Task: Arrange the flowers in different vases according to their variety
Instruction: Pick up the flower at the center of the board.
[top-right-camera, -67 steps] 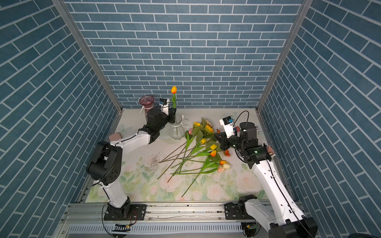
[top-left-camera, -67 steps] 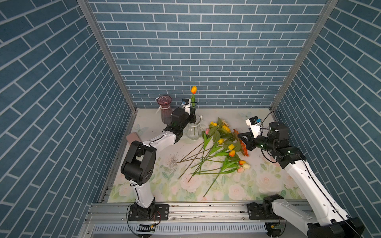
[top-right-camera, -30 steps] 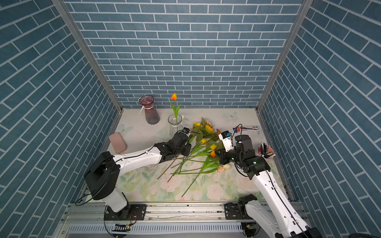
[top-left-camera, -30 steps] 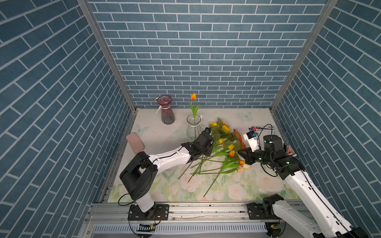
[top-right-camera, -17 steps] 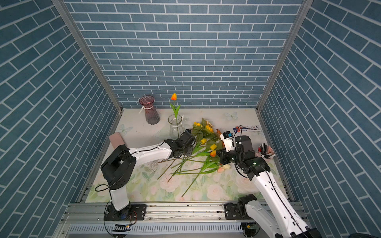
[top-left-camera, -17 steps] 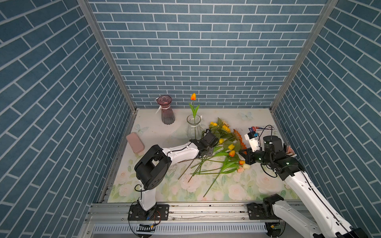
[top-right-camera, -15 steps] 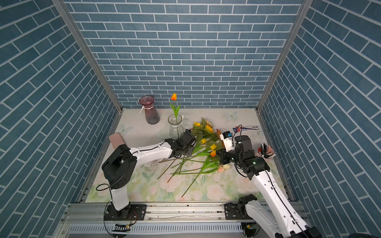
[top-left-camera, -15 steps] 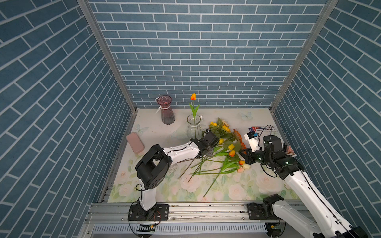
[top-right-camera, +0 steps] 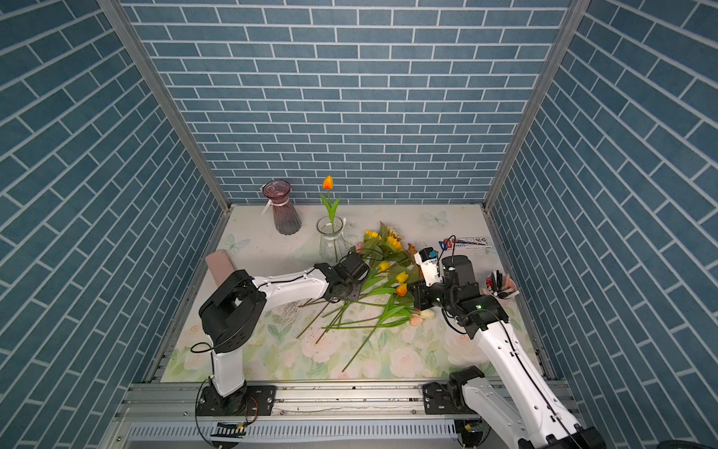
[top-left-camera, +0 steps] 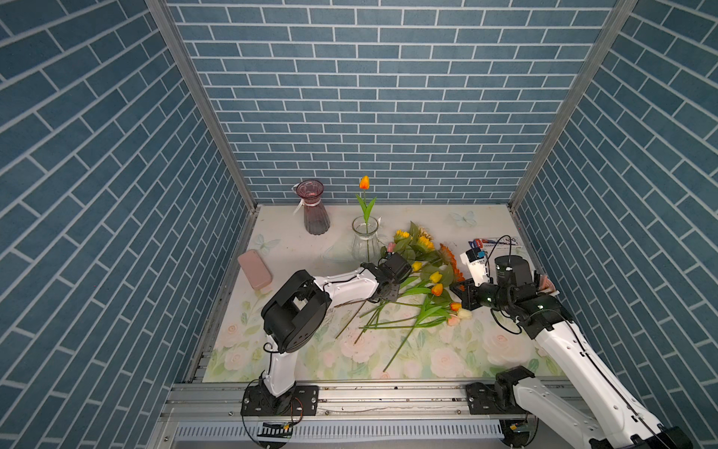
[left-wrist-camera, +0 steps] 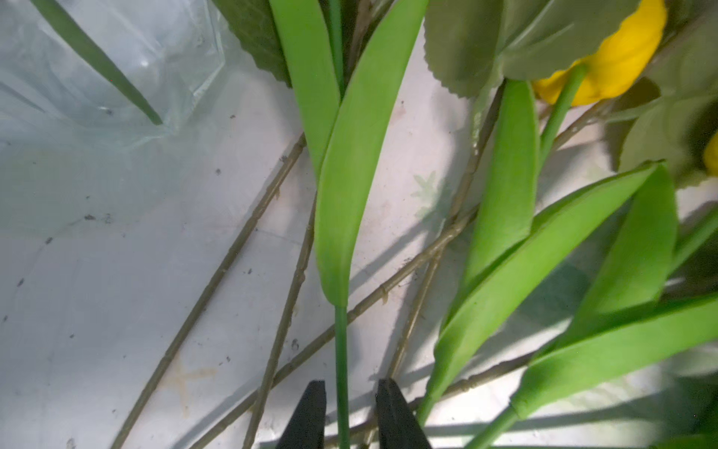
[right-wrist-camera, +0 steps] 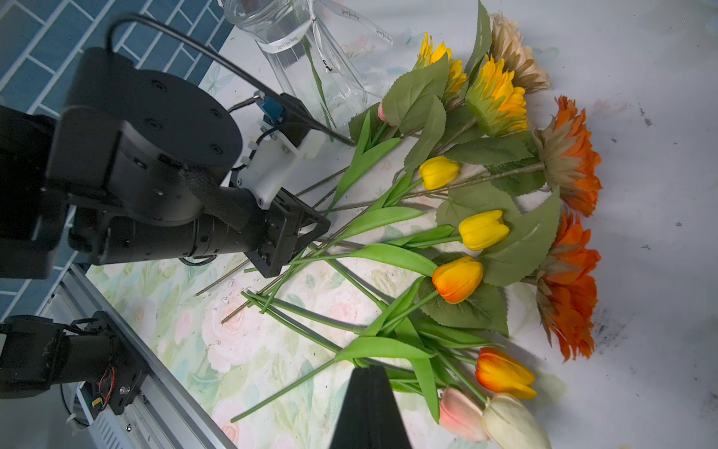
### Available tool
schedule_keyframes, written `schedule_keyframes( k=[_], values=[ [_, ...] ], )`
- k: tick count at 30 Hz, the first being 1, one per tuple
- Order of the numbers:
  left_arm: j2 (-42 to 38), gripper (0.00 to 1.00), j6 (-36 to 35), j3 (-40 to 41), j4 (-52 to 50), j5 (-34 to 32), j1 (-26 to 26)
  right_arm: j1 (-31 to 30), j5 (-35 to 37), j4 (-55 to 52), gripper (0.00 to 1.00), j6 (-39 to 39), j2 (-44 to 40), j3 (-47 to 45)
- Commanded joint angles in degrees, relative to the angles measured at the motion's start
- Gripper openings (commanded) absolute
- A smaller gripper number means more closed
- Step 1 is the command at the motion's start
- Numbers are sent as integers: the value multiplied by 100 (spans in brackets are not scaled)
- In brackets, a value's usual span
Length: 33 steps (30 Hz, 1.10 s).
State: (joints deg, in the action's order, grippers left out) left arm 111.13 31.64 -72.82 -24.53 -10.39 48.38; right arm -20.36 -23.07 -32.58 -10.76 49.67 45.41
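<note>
1. Locate the clear flared glass vase (top-left-camera: 365, 243) at centre rear in both top views, holding one orange tulip (top-left-camera: 364, 182) upright. Treat as the tulip vase.
2. Locate the ribbed dark purple glass vase (top-left-camera: 315, 215) just left of it, with no flower showing inside. Reserve for sunflowers, presumably.
3. Find the unsorted flowers as a loose pile of tulips and sunflowers (top-left-camera: 423, 287) right of centre on the rose-printed table mat (top-left-camera: 485, 342). Note heads toward the right of the frame and stem ends fanned toward the lower left, crossing.
4. Read the left gripper (left-wrist-camera: 347, 388) as released: jaws apart either side of a thin green tulip stem (left-wrist-camera: 341, 350), with a gap on each side. Note the placement on bare stem below the two long leaves, probably to keep leaves and brown sunflower stalks (left-wrist-camera: 285, 322) out of the bite.
5. Read the right gripper (right-wrist-camera: 367, 373) as clenched on nothing visible, tip at the lower tulip stems, contact not discernible. Probably stationed there to pin the pile.
6. Expect crossed stems to drag along.
</note>
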Motion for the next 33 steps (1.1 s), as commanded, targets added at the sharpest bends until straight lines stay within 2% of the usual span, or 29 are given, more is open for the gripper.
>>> schedule_keyframes(
  k=[1, 5, 10, 17, 28, 31, 33],
  values=[
    [178, 24, 49, 123, -23, -24, -26, -29, 76, -30, 0, -119, -47, 36],
    [220, 17, 79, 165, 45, -154, -39, -31, 83, -46, 0, -106, -54, 43],
    [115, 0, 96, 187, 89, -294, -39, -32, 92, -42, 0, -101, -50, 38],
    [-429, 0, -47, 357, 373, -649, 107, -31, 75, 21, 0, -119, -27, 33],
    [-1592, 0, -525, 1068, 987, -1478, 358, -28, -47, 246, 0, -107, -55, -40],
    [-1894, 0, -586, 1200, 921, -1830, 455, -29, -391, 468, 0, 60, -146, -97],
    [-2117, 0, -571, 1301, 838, -2209, 526, -30, -860, 756, 0, 227, -278, -165]
  ],
)
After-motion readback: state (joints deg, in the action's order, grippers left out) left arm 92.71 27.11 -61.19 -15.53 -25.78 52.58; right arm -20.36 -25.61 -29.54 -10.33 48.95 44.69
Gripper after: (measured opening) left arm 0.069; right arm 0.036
